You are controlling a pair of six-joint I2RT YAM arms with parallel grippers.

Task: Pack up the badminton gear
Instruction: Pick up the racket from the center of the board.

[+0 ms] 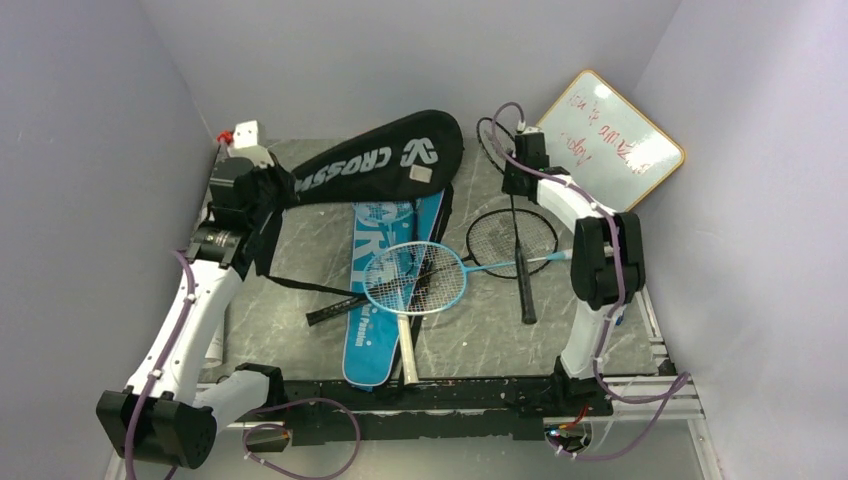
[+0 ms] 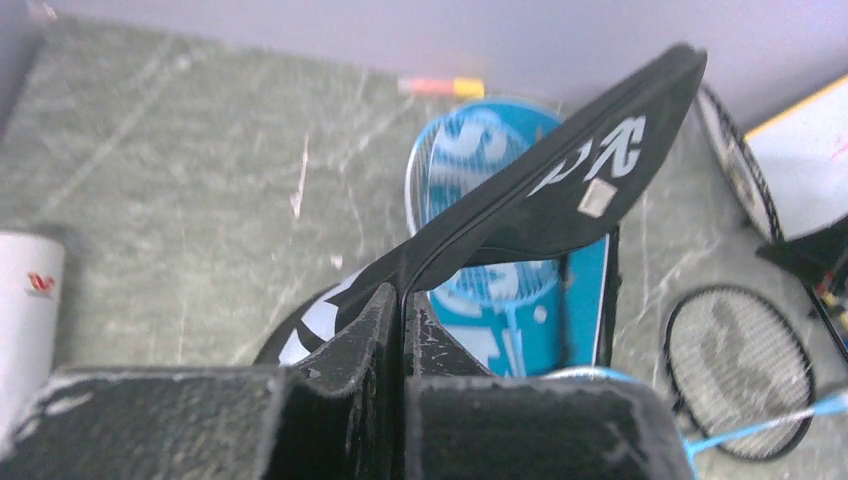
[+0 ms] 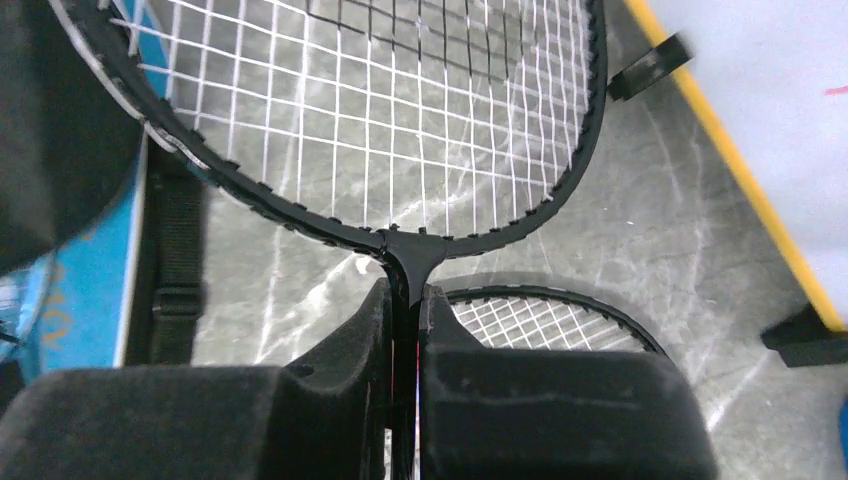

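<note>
Grey marbled table (image 1: pixel 300 320), left gripper (image 2: pixel 402 300) clenched on soft black bag (image 1: pixel 385 160) edge at far left, right gripper (image 3: pixel 405 305) clenched on stringed black racket (image 3: pixel 400 130) throat, far right.

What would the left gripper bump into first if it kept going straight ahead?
The left gripper pinches the black bag, which sticks out ahead and would travel along. Beyond that, the back wall looks first in line, though depth is hard to judge.

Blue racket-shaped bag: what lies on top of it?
A light-blue-framed racket lies across it. The black racket-shaped bag, pinched in the left gripper, overhangs and hides its far end from above.
</note>
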